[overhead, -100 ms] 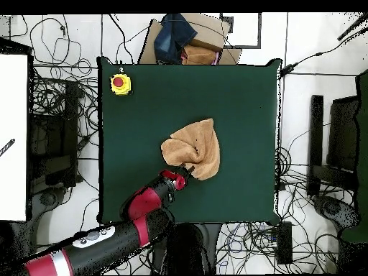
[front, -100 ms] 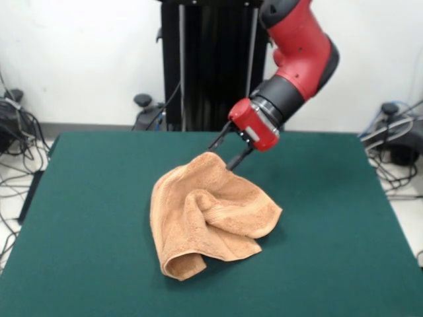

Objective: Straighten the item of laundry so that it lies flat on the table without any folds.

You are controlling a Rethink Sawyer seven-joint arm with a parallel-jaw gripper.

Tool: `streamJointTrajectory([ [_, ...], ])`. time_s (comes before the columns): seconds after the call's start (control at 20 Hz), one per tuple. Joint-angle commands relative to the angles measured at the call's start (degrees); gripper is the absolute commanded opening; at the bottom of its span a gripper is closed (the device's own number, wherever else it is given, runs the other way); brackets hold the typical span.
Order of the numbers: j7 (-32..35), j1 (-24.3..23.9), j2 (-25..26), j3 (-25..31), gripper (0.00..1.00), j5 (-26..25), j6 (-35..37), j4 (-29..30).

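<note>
The item of laundry [front, -100 ms: 210, 218] is an orange-tan towel, crumpled in a heap with several folds on the green table [front, -100 ms: 337, 224]. One corner rises toward the far side, and a lobe hangs toward the front edge. My gripper [front, -100 ms: 222, 157] is tilted down at that raised far corner, its two black fingers spread open on either side of the cloth edge. From overhead, the towel [overhead, -100 ms: 194, 147] lies near the table's [overhead, -100 ms: 136, 136] middle, with the gripper [overhead, -100 ms: 186, 172] at its lower edge.
A yellow box with a red button [overhead, -100 ms: 120, 84] sits at one table corner. Cardboard and dark cloth [overhead, -100 ms: 183, 39] lie just beyond the table edge opposite the arm. Cables [overhead, -100 ms: 61, 108] run along the floor on both sides.
</note>
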Motion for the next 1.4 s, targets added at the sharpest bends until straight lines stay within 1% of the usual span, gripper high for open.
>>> streamJointTrajectory([
  [0.05, 9.7, 2.0, 1.1, 8.3, 1.0, 3.3, 3.5, -3.9],
  [0.35, 12.1, 2.7, -0.7, 10.1, 1.0, 0.9, 0.6, -1.2],
  [0.45, 13.0, 3.0, -0.3, 10.7, 1.0, 1.0, -0.4, -0.6],
  [0.6, 15.0, 2.0, -1.0, 12.1, 1.0, -0.9, -2.7, 1.0],
  [0.8, 14.3, 3.7, -2.1, 12.1, 1.0, -2.9, -3.5, 3.6],
  [0.85, 13.7, 4.0, -2.8, 12.4, 1.0, -4.2, -3.5, 4.0],
  [1.0, 13.6, 6.8, -3.5, 12.5, 1.0, -4.3, -4.3, 5.7],
  [1.15, 13.8, 7.9, -3.3, 13.2, 1.0, -3.5, -4.3, 6.1],
  [1.25, 13.6, 8.9, -1.9, 13.2, 1.0, -1.3, -3.9, 5.4],
  [1.35, 13.2, 8.5, -1.1, 13.7, 1.0, -1.5, -4.2, 4.3],
  [1.4, 12.9, 9.1, 0.1, 13.7, 1.0, -0.1, -4.1, 3.6],
])
